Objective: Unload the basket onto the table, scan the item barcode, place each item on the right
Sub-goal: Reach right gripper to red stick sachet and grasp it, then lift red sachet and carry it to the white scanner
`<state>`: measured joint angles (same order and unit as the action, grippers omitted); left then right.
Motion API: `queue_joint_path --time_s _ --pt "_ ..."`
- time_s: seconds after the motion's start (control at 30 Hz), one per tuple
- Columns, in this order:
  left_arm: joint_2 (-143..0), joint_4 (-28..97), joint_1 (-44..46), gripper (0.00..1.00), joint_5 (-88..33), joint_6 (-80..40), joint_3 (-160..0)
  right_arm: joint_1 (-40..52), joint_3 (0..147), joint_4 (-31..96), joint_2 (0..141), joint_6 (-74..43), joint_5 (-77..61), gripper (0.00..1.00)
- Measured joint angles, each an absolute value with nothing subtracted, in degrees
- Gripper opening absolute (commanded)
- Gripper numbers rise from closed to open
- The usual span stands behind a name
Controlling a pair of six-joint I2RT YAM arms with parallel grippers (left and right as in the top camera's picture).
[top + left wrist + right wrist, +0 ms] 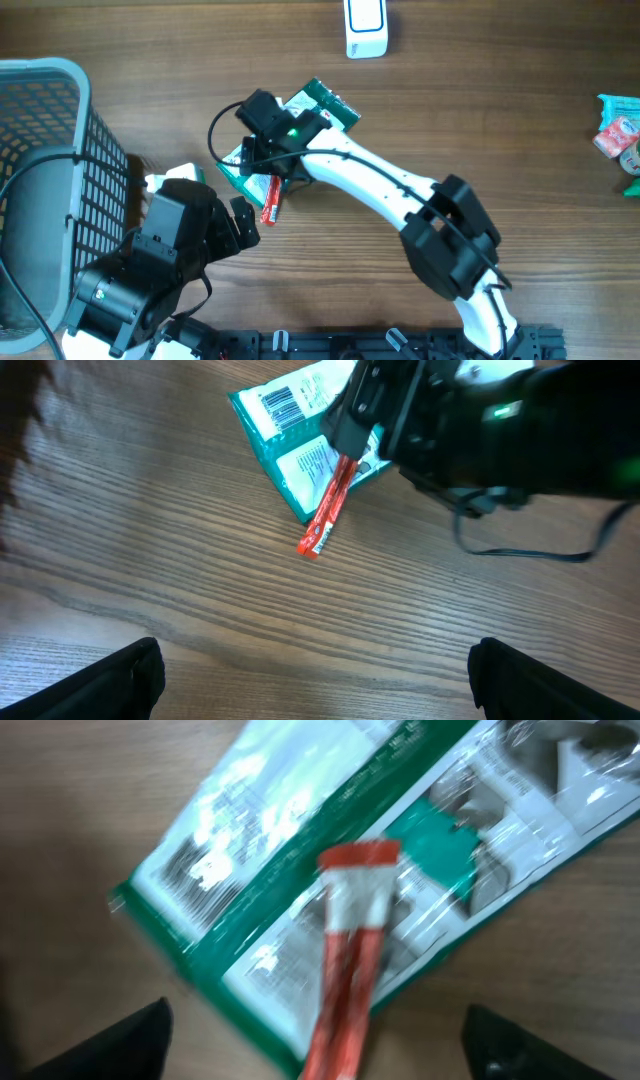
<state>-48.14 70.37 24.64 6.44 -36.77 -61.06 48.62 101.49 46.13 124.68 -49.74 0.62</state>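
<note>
Overhanging the green packet lies a red stick.

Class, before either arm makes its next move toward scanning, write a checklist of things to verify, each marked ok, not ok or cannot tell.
1. Barcode on green packet faces up: ok.
2. Red stick clear of barcode: ok.
3. Red stick off the packet: not ok, lies across it.
4. Right tool open: ok.
5. Left tool open, empty: ok.
6. White device facing packet: cannot tell.
</note>
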Motion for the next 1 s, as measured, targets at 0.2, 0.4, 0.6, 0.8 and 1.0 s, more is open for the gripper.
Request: queue_joint_path --time_s 0.2,0.4,0.6,0.8,1.0 --pt "-48.1 70.4 24.6 1.00 6.4 -36.8 -61.1 49.9 101.5 44.7 130.5 -48.6 8.1 0.64" --pt "-48.1 70.4 24.6 1.00 6.4 -36.8 -61.1 51.2 101.5 47.5 131.0 -47.9 9.2 0.46" --pt "-48.2 70.4 24.6 1.00 6.4 -36.8 -61.1 51.7 101.5 49.4 131.0 -47.9 9.3 0.25" --pt "-48.2 70.4 24.6 1.00 6.4 -36.8 -61.1 51.7 101.5 50.3 131.0 -47.9 9.3 0.11" --pt "-48.2 70.4 24.6 1.00 6.4 -36.8 -61.1 51.4 101.5 50.5 131.0 -47.0 9.3 0.04"
